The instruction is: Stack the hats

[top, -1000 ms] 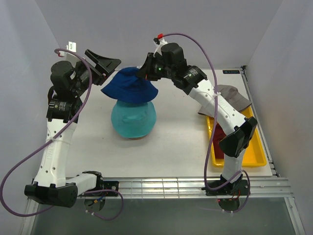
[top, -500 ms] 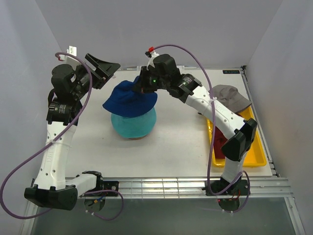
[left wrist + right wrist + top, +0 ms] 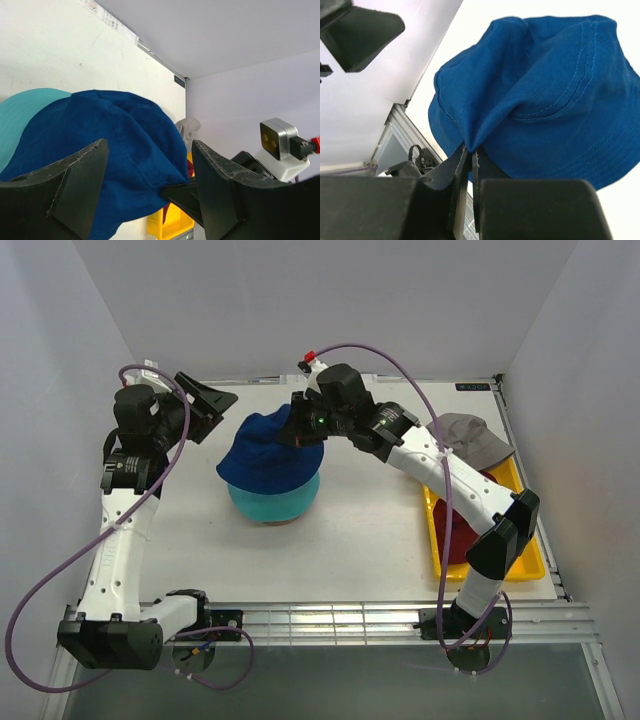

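Right grip: my right gripper (image 3: pixel 468 150) pinches the blue hat (image 3: pixel 545 85) by its brim.
Left grip: my left gripper (image 3: pixel 150 149) gapes wide, empty, left of the teal hat (image 3: pixel 275 502).
Blue hat: draped lopsided over the teal hat.
Doing it well: I'd pull the brim down evenly, then release.
Hidden: whatever is under the teal hat.

We look out between the two black fingers of the left gripper (image 3: pixel 149 145), which stand wide apart and grasp nothing. Beyond them the navy blue hat (image 3: pixel 115 140) lies draped over the teal hat (image 3: pixel 25 115), whose crown shows only at the left edge. Behind both stretches the white table (image 3: pixel 60 50). At the blue hat's lower right brim, a black finger of the right gripper (image 3: pixel 172 192) meets the fabric. Past that brim we see a bit of the grey hat (image 3: pixel 189 127) and, lower down, a corner of the yellow tray (image 3: pixel 167 222).
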`<state>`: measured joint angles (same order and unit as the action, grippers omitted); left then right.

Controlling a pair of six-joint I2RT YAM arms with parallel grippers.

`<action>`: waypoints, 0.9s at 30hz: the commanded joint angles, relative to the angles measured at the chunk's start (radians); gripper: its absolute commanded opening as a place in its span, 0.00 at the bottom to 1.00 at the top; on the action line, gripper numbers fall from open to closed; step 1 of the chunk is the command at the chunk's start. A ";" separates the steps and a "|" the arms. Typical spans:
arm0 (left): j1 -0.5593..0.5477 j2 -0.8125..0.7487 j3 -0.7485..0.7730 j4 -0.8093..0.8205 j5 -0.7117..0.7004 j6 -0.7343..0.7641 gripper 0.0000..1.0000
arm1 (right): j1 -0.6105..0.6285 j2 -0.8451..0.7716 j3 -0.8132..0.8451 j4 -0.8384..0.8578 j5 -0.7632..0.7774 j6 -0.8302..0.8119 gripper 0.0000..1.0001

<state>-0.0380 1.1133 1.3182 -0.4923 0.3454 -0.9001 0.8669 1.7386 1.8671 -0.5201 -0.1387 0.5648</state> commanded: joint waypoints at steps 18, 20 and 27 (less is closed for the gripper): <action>0.121 -0.096 -0.209 -0.241 -0.206 -0.042 0.80 | 0.047 -0.065 -0.154 0.065 -0.079 -0.109 0.08; 0.125 -0.099 -0.235 -0.239 -0.189 -0.052 0.80 | 0.047 -0.070 -0.167 0.066 -0.073 -0.118 0.08; 0.133 -0.130 -0.375 -0.184 -0.085 -0.095 0.82 | 0.047 -0.083 -0.187 0.069 -0.062 -0.137 0.09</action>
<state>0.0898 1.0172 0.9737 -0.6987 0.2138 -0.9714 0.9096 1.7084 1.6840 -0.4908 -0.2031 0.4591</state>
